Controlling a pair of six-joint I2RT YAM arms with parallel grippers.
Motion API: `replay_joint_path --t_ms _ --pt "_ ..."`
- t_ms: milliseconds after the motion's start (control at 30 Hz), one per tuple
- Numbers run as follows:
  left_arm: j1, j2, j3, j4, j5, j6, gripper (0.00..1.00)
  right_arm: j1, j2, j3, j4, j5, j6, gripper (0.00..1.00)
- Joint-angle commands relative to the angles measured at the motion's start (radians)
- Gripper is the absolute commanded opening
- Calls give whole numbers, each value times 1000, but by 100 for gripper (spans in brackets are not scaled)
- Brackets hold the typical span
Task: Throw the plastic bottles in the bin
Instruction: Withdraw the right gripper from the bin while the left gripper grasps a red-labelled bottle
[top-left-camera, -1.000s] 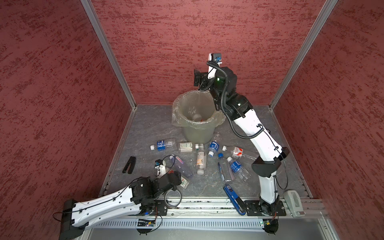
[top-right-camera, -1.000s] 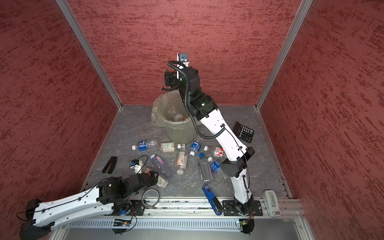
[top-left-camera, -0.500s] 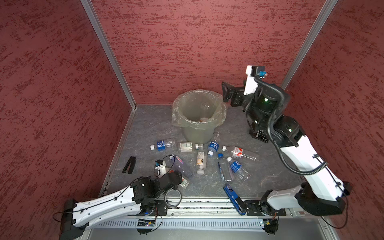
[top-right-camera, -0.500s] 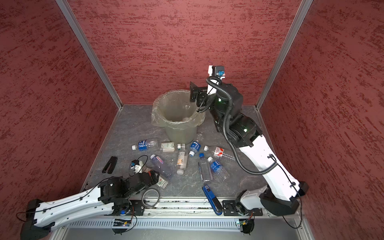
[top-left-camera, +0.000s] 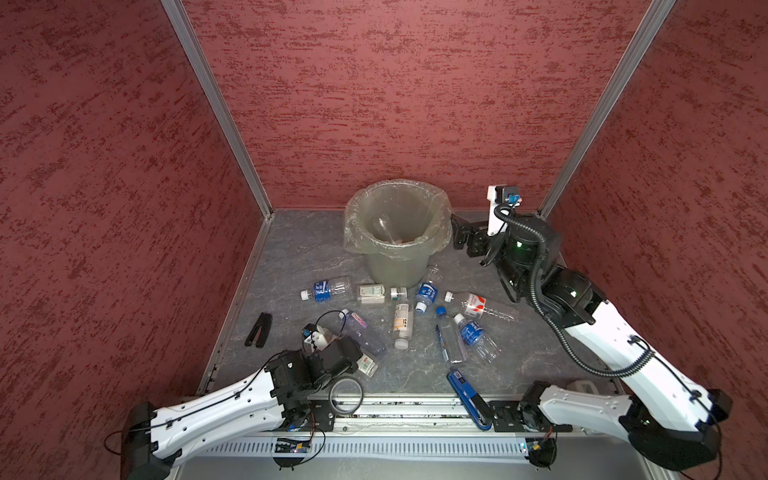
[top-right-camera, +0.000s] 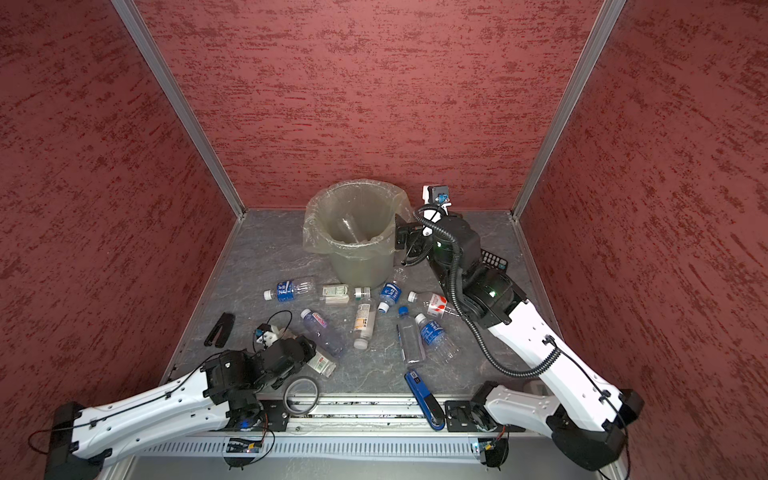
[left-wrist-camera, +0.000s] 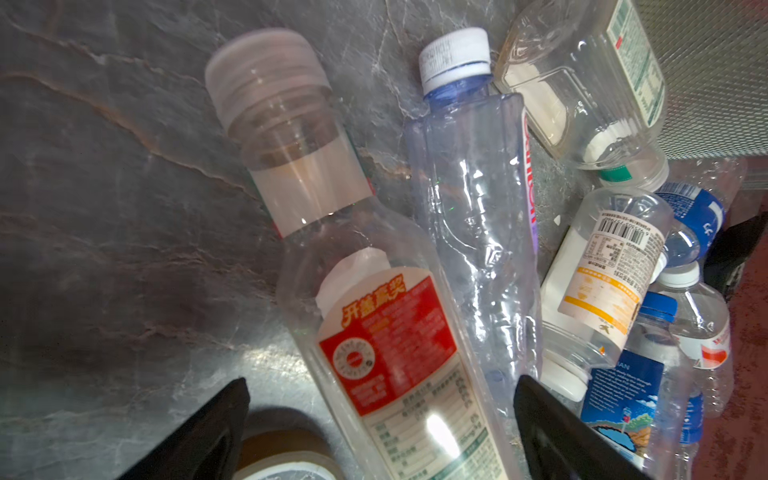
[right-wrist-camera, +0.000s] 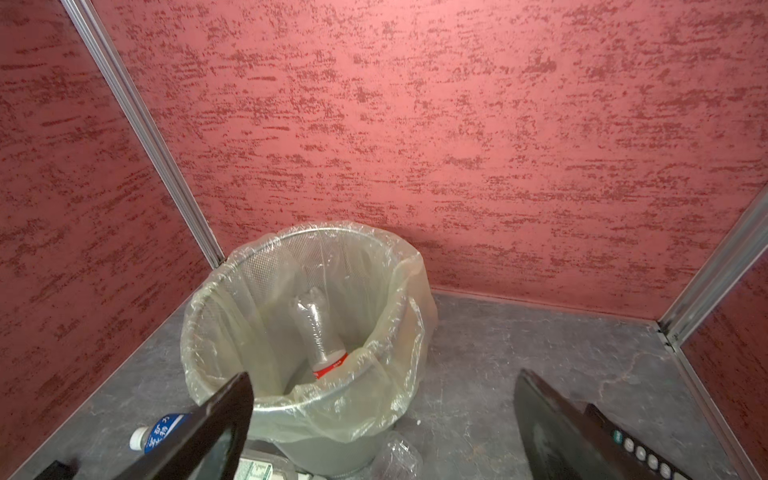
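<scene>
The bin (top-left-camera: 395, 266) (top-right-camera: 361, 266) stands at the back, lined with a clear bag. One clear bottle with a red label (right-wrist-camera: 320, 332) leans inside it. Several plastic bottles (top-left-camera: 326, 289) (top-right-camera: 432, 332) lie scattered on the floor in front of it. My left gripper (left-wrist-camera: 382, 415) (top-left-camera: 359, 359) is low at the front left. It is open and straddles a lying bottle with a red label (left-wrist-camera: 382, 332) without closing on it. My right gripper (right-wrist-camera: 382, 374) (top-left-camera: 459, 237) is open and empty, just to the right of the bin near its rim.
A black calculator (top-right-camera: 492, 259) (right-wrist-camera: 640, 449) lies under my right arm. A blue stapler-like tool (top-left-camera: 467, 397) and a tape ring (top-left-camera: 345, 395) lie at the front edge. A black clip (top-left-camera: 258, 329) lies by the left wall. Red walls enclose the floor.
My right arm has swung from above the bin to the right and come down beside it, its jaws staying open. The left arm has shifted only slightly, turning its gripper a little.
</scene>
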Motion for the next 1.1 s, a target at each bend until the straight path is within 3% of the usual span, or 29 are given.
replay_joint_path --t_ms 0,200,433,667,833,1067 --pt "47 29 -24 118 88 13 100 -5 -45 -56 -17 34 49 99" --pt "76 118 -7 159 140 47 99 -8 -126 -146 -47 28 110 98" --pt "144 121 -20 135 167 67 85 -20 -178 -195 -52 65 105 99" --pt "197 59 -44 110 179 78 83 -26 -169 -189 -49 60 96 98" --pt "282 48 -90 162 288 116 82 -31 -172 -202 -46 61 106 98" --pt "289 110 -66 178 308 157 81 -36 -194 -222 -45 60 112 98"
